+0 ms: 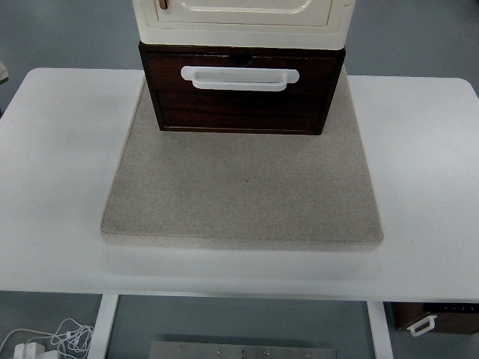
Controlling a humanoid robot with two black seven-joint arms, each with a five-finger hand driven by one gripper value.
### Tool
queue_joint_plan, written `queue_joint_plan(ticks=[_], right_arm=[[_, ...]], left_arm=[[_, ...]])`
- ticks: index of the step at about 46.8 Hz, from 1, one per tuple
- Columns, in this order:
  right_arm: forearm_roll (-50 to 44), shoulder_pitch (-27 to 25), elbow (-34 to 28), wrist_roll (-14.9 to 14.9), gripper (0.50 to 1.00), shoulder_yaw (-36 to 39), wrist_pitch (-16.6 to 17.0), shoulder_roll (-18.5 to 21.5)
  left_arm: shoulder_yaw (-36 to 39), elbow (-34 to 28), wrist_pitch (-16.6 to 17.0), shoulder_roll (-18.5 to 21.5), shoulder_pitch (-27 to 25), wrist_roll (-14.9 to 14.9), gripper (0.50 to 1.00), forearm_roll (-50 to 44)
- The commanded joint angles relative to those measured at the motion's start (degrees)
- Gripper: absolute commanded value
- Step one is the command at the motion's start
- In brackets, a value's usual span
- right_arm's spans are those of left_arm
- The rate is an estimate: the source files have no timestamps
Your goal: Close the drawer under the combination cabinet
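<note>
A cream cabinet [241, 21] stands at the far middle of the table, on a grey felt mat [243, 187]. Under it sits a dark wooden drawer [241, 101] with a white handle [239, 78] on its front. The drawer front sits shut under the cream body, with a thin dark gap along its top edge. Neither of my hands is in the picture.
The white table [60, 172] reaches out on both sides of the mat. Below the table's near edge, a second dark drawer with a white handle [434, 318] lies at the bottom right, and white cables [45, 340] lie on the floor at the bottom left.
</note>
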Motion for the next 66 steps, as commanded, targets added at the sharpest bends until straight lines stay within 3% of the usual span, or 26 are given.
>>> queue_joint_plan(ticks=[1, 21, 37, 66], right_arm=[[0.01, -0.01, 0.00, 0.00, 0.952, -0.01, 0.00, 0.00], [0.10, -0.01, 0.00, 0.00, 0.952, -0.01, 0.00, 0.00], [0.01, -0.01, 0.00, 0.00, 0.952, -0.18, 0.00, 0.00], [0.18, -0.01, 0.00, 0.00, 0.952, 0.26, 0.00, 0.00]], left_arm=[[0.08, 1.14, -0.03, -1.37, 1.48, -0.35, 1.000, -2.80], [-0.01, 1.50, -0.11, -5.67, 6.67, -1.58, 1.000, -8.87], [0.08, 1.41, -1.08, -7.78, 7.55, -1.76, 1.000, -11.24], [1.83, 1.41, -2.05, -12.18, 7.73, -5.18, 1.000, -11.24]])
